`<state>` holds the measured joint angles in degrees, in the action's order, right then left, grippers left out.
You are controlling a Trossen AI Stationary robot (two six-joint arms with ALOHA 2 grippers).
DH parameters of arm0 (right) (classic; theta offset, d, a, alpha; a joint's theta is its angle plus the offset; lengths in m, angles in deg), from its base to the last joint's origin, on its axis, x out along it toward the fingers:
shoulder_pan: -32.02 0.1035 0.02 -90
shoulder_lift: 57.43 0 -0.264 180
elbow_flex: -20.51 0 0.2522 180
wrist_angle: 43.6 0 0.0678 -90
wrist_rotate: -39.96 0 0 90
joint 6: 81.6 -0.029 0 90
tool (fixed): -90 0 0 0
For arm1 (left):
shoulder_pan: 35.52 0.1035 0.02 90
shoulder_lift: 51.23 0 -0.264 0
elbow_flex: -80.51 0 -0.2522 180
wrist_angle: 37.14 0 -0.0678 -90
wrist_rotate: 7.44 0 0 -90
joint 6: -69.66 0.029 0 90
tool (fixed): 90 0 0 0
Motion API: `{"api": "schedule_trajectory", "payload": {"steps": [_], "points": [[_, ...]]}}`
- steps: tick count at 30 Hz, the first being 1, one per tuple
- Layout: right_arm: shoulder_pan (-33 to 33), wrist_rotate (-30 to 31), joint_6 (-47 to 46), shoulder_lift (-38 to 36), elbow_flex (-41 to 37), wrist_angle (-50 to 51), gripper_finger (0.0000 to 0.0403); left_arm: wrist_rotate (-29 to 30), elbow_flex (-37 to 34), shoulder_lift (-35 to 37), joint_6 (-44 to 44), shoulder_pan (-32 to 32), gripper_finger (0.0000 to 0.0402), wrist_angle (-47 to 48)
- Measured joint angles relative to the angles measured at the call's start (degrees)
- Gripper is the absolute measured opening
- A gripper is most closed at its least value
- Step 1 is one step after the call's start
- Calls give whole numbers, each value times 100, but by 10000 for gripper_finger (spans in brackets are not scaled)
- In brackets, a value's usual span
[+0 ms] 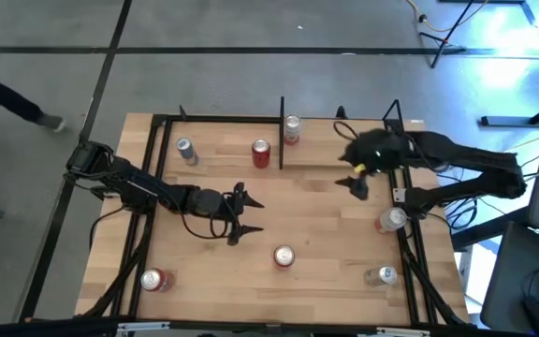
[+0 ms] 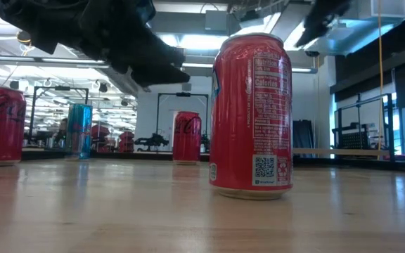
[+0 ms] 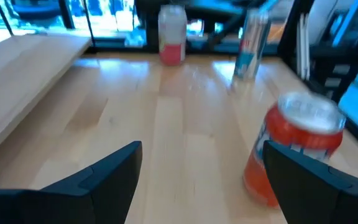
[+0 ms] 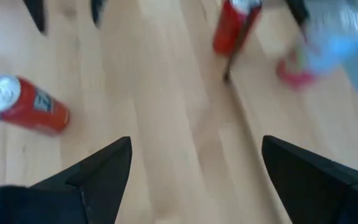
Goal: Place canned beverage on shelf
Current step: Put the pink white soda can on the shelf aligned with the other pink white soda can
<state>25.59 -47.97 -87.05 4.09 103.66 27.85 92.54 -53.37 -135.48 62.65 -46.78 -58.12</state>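
Observation:
The shelf (image 1: 223, 136) is the far bay with a wood floor, black posts and a thin black divider (image 1: 282, 131). A silver-blue can (image 1: 186, 150) and a red can (image 1: 261, 153) stand upright in it left of the divider, and a red-white can (image 1: 292, 129) stands right of it. Another red can (image 1: 284, 256) stands upright on the table toward the near edge; it also shows in the low view (image 2: 250, 116) and the left wrist view (image 3: 294, 149). My left gripper (image 1: 254, 215) is open and empty above mid-table, with that can off to its near-right side. My right gripper (image 1: 356, 187) is open and empty right of the divider.
A red can (image 1: 156, 279) stands near the near left corner. Two more cans (image 1: 391, 220) (image 1: 382, 275) stand by the right frame rail. Black frame rails run along the table's sides. Bare wood lies between the two grippers.

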Motion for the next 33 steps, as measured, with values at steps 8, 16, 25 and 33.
{"api": "schedule_trajectory", "payload": {"steps": [8, 16, 25, 33], "points": [[993, 914, -2228, -336, -3, 1838, 344, 287, 0, -49, -186, -146, 315, -199], [1908, 899, -4410, -332, -401, 2956, 344, 451, 0, -324, -427, -587, 315, -197], [2146, 332, -5265, -326, -1269, 3114, 344, 455, 0, -355, -443, -675, 315, -194], [2146, -168, -5589, -294, -1767, 3217, 344, 456, 0, -355, -443, -664, 315, -193]]}}
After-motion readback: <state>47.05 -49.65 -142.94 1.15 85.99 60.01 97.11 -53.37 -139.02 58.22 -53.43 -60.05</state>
